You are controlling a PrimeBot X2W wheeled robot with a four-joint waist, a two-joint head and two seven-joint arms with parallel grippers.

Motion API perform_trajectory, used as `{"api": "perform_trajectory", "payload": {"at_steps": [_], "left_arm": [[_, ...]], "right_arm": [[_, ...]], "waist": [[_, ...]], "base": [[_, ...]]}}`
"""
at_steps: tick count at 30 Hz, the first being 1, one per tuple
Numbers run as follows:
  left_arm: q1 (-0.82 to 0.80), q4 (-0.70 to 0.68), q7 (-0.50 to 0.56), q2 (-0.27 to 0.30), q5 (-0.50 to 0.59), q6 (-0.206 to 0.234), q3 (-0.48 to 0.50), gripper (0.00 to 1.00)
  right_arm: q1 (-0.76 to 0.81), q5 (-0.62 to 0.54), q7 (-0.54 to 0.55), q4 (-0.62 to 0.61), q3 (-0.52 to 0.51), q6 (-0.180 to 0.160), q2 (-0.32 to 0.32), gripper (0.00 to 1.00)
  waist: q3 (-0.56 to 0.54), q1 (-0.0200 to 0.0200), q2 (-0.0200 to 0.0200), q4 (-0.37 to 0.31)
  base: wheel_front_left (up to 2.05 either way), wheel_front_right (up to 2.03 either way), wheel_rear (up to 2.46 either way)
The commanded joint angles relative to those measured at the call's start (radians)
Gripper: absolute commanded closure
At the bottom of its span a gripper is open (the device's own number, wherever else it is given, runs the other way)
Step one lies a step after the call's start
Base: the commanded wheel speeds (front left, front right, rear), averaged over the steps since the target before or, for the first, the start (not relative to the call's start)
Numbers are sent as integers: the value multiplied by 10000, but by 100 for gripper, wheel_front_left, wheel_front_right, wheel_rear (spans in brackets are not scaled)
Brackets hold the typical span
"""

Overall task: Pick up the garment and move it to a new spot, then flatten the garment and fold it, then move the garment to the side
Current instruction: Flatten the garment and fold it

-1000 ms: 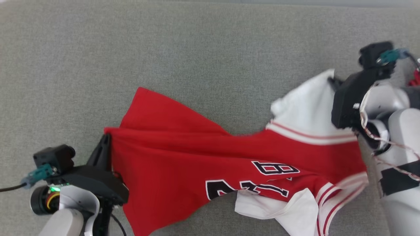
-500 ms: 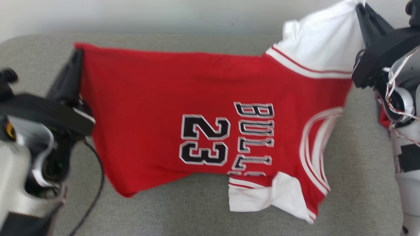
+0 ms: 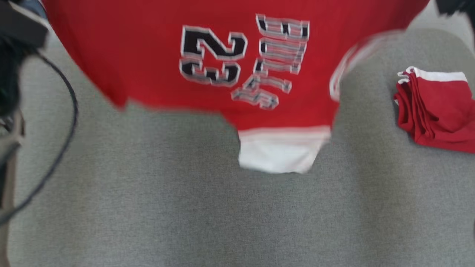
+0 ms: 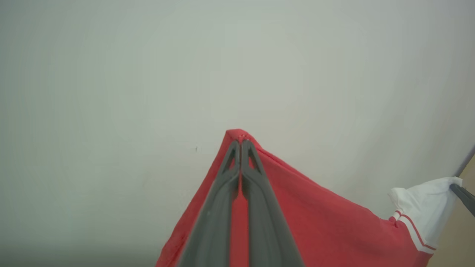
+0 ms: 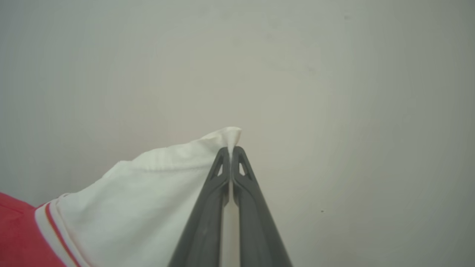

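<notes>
- Most of the desk's (image 3: 222,222) near half is bare; a folded red pile (image 3: 438,111) sits at its right edge.
- The garment (image 3: 148,55) hangs spread over the far half.
- The left end effector (image 4: 240,142) pinches its red corner, the right end effector (image 5: 231,150) a white one: lower both evenly, keeping it taut.
</notes>
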Motion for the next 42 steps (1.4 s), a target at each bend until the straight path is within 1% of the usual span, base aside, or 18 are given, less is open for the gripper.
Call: {"api": "perform_trajectory", "payload": {"at_steps": [1,3,4,5,7,11,13,17,22,25,27,29,32,33,37,39,40,42], "left_arm": [[-302,26,-106,27,42,-13,110,100],[-844,9,-104,22,-13,-29,197,100],[-1122,36,-135,-25,-76,31,295,100],[-1458,34,-135,-5,-86,100,382,100],[-2072,139,-213,52,77,75,428,100],[-3223,639,-495,91,297,-179,440,100],[-3655,1050,-782,84,488,-297,414,100],[-4619,1748,-1762,139,1205,-535,292,100],[-5597,2534,-3381,-237,1567,-696,500,100],[-6233,2645,-4107,-410,1746,-1030,476,100],[-6518,2645,-4424,-409,1865,-1295,468,100],[-6667,2642,-4644,-514,1783,-1433,624,100],[-6648,2623,-4831,-532,1979,-1610,723,100],[-6536,2710,-4841,-565,1962,-1615,766,100],[-5646,3097,-4893,-462,2216,-1902,437,100],[-4965,3272,-4908,-476,2213,-2035,276,100],[-4965,3272,-4908,-476,2213,-2035,276,100],[-4164,3396,-4923,-564,2112,-2148,63,100]], "right_arm": [[-206,-140,-135,29,56,-25,-49,100],[-616,-167,-161,199,215,-25,-101,100],[-841,-161,-174,289,316,-25,-123,100],[-1094,-205,-158,285,431,-25,-200,100],[-1671,-371,-359,370,474,-25,-261,100],[-2743,-473,-859,942,397,-25,142,100],[-3335,-813,-1309,1296,415,-25,300,100],[-4482,-1516,-2404,1958,-276,-25,720,100],[-5503,-2650,-3712,2551,-1181,-25,1045,100],[-6056,-3130,-4130,2551,-1645,-25,1086,100],[-6221,-3319,-4382,2398,-1859,-25,1103,100],[-6245,-3456,-4536,2224,-2016,-25,1192,100],[-5864,-3732,-4538,1674,-2124,-25,1311,100],[-5564,-3859,-4490,1472,-2117,-25,1355,100],[-4103,-4139,-4297,629,-1827,-25,1544,100],[-3055,-4079,-4110,230,-1586,-25,1661,100],[-3055,-4079,-4110,230,-1586,-25,1661,100],[-2245,-3803,-3735,-221,-1362,-25,1640,100]], "waist": [[295,1,0,-112],[742,1,0,-190],[1026,1,0,-227],[1390,1,0,-263],[2109,1,0,-328],[3369,1,0,-505],[3768,1,0,-603],[4191,1,0,-751],[4222,1,0,-761],[4223,1,0,-724],[4261,1,0,-727],[4334,1,0,-749],[4532,1,0,-757],[4603,1,0,-756],[4936,1,0,-753],[5051,1,0,-722],[5051,1,0,-722],[5086,1,0,-686]], "base": [[0,0,0],[0,0,0],[0,0,0],[0,0,0],[0,0,0],[0,0,0],[0,0,0],[0,0,0],[0,0,0],[0,0,0],[0,0,0],[0,0,0],[0,0,0],[0,0,0],[0,0,0],[0,0,0],[0,0,0],[0,0,0]]}}
